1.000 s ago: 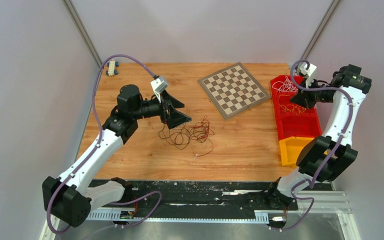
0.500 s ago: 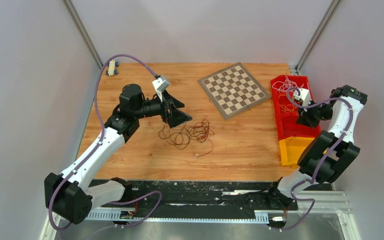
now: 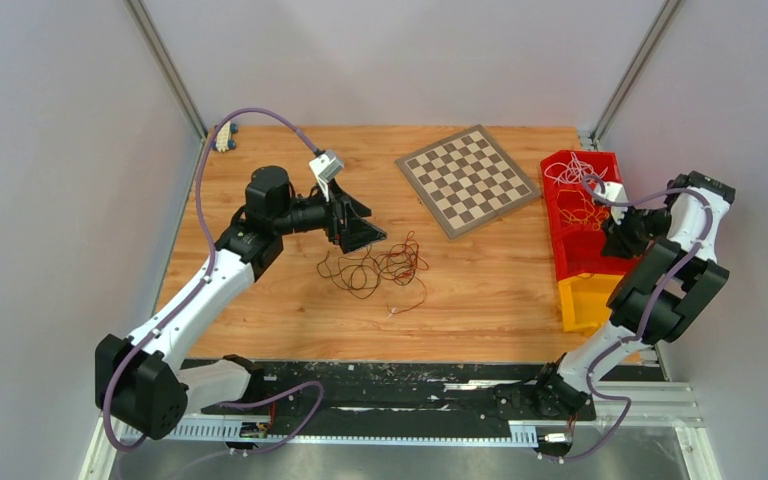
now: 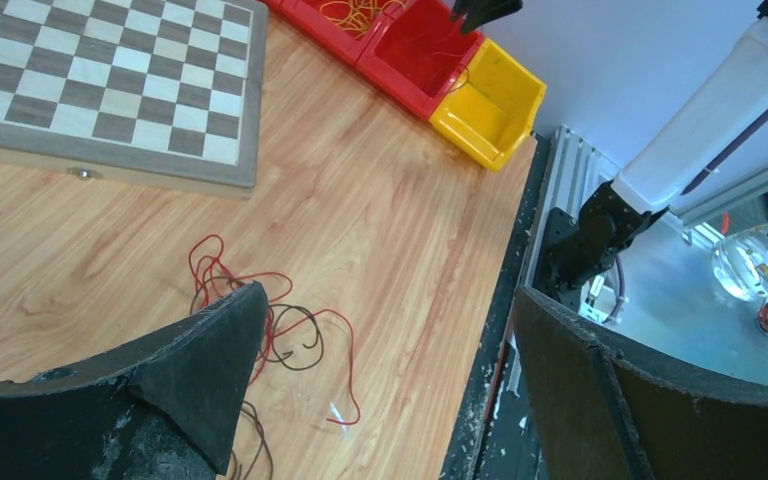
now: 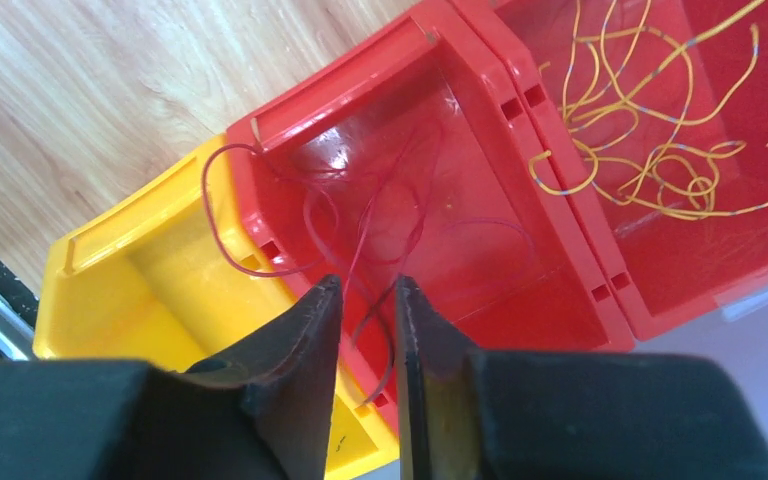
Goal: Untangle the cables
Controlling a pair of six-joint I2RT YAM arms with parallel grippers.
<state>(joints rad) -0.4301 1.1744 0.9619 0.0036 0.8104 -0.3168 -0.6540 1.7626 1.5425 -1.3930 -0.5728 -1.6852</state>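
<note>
A loose tangle of red and dark brown cables (image 3: 380,265) lies on the wooden table; it also shows in the left wrist view (image 4: 260,320). My left gripper (image 3: 357,228) hovers just left of and above the tangle, wide open and empty (image 4: 388,292). My right gripper (image 3: 615,235) is over the red bins. Its fingers (image 5: 368,282) stand a narrow gap apart. A thin red cable (image 5: 360,215) lies in the red bin (image 5: 520,300) below them, with a loop over the rim and a strand running through the gap. Yellow-orange cables (image 5: 650,150) lie in the adjacent red bin.
A chessboard (image 3: 467,180) lies at the back centre. Red bins (image 3: 600,265) and a yellow bin (image 3: 582,300) line the right edge; the farthest holds white wires (image 3: 568,172). A small toy (image 3: 224,135) sits at the back left corner.
My right gripper has moved from the far red bin toward me, to the nearer red compartment. My left arm has shifted slightly and stays open by the tangle.
</note>
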